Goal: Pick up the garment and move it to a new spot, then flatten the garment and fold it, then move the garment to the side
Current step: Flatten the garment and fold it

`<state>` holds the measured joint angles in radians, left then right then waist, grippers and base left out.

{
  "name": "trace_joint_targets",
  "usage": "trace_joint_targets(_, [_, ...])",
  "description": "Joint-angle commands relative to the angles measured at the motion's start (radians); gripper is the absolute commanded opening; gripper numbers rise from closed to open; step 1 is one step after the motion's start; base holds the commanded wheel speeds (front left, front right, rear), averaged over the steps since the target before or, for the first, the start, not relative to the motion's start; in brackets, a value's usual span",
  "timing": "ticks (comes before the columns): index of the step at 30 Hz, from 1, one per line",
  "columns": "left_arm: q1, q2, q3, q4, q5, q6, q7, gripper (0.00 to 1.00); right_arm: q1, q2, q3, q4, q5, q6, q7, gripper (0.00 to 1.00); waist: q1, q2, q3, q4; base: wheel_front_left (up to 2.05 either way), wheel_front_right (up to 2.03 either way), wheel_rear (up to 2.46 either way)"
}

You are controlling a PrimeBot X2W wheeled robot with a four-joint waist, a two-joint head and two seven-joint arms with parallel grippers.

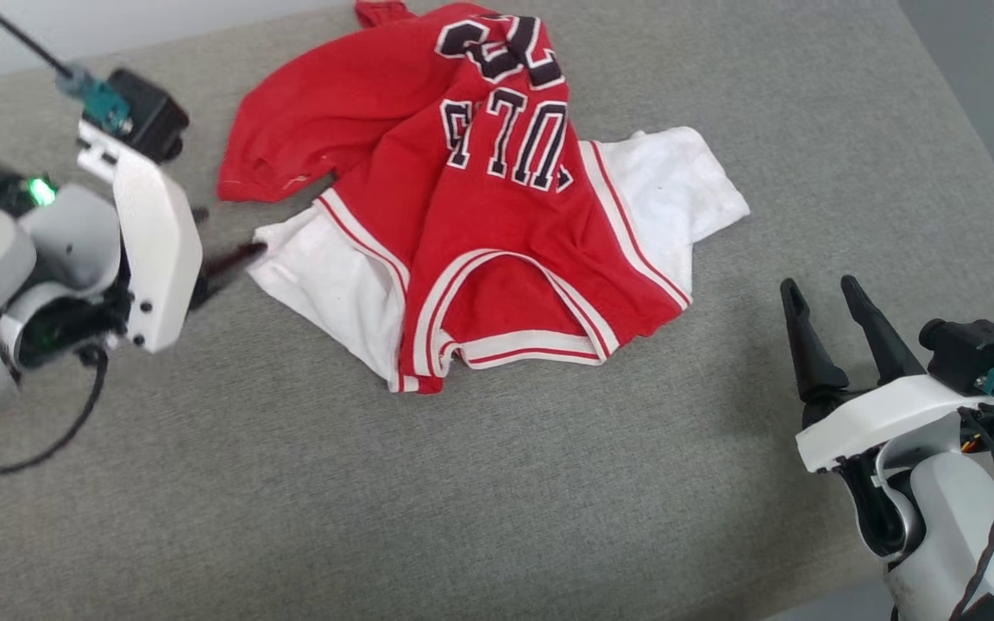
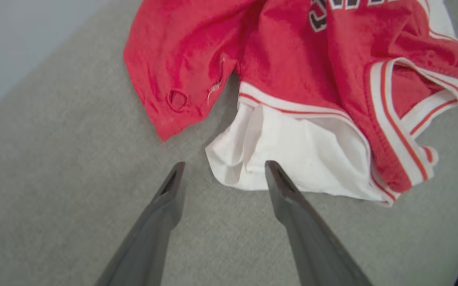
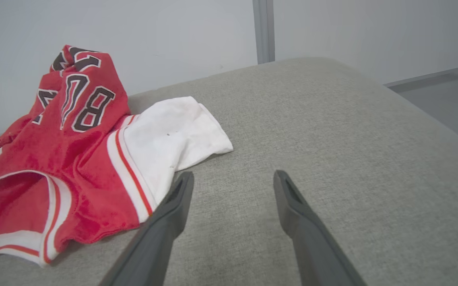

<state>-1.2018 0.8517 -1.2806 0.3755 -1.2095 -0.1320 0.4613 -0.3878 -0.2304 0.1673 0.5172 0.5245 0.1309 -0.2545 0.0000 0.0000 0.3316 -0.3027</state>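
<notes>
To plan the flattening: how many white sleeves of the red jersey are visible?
2. One sleeve lies at the jersey's left side, the other sleeve at its right side. Folds partly cover both.

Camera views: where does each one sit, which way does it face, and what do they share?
Head view: on the head, looking down at the garment on the grey cushion; left gripper and right gripper, both open.
Left wrist view: along its own fingers toward a white sleeve.
Right wrist view: along its fingers, low across the cushion, garment at left.
Shared: all see the garment.
</notes>
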Motion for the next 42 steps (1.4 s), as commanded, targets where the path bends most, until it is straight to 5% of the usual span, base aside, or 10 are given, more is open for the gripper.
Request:
trace_joint_targets(1, [0.028,-0.01,0.0,-0.005,-0.038,0.006,0.015,1.0,0.005,-0.005,-0.001,-0.008,-0.003,0.0,0.003,1.0,0.0,0.0,-0.004,0.006,0.0,0.0,0.0])
trace_joint_targets(11, [0.088,-0.039,0.009,0.035,-0.099,0.008,-0.006,1.0,0.023,-0.007,-0.017,-0.032,-0.007,0.0,0.015,1.0,0.0,0.0,0.027,-0.026,0.0,0.0,0.0])
trace_joint_targets(12, [0.092,-0.042,0.009,0.041,-0.103,0.007,-0.001,0.91,0.024,-0.007,-0.018,-0.033,-0.008,0.0,0.015,1.0,0.0,0.0,0.028,-0.029,0.0,0.0,0.0])
trace_joint_targets(13, [0.094,-0.045,0.008,0.045,-0.098,0.006,0.003,0.49,0.025,-0.006,-0.018,-0.034,-0.008,0.0,0.016,1.0,0.0,0.0,0.028,-0.031,0.0,0.0,0.0])
trace_joint_targets(14, [0.096,-0.048,0.008,0.048,-0.093,0.005,0.002,0.19,0.025,-0.005,-0.019,-0.033,-0.009,0.0,0.017,1.0,0.0,0.0,0.028,-0.032,0.0,0.0,0.0])
trace_joint_targets(15, [0.097,-0.051,0.008,0.05,-0.092,0.004,-0.007,0.0,0.026,-0.004,-0.02,-0.033,-0.009,0.0,0.017,1.0,0.0,0.0,0.027,-0.033,0.0,0.0,0.0])
trace_joint_targets(25, [0.116,-0.024,0.023,0.052,-0.129,0.001,-0.045,0.0,0.047,-0.012,-0.044,-0.04,-0.026,0.0,0.031,1.0,0.0,0.0,-0.008,-0.002,0.0,0.0,0.0])
trace_joint_targets(35, [0.21,0.167,0.027,0.039,-0.155,0.023,-0.082,0.0,0.076,-0.009,-0.066,-0.076,-0.051,0.0,0.061,1.0,0.0,0.0,-0.043,0.06,0.0,0.0,0.0])
trace_joint_targets(42, [0.311,0.253,0.032,0.071,-0.171,0.096,-0.168,0.0,0.097,-0.023,-0.091,-0.112,-0.061,0.0,0.086,1.0,0.0,0.0,-0.051,0.095,0.0,0.0,0.0])
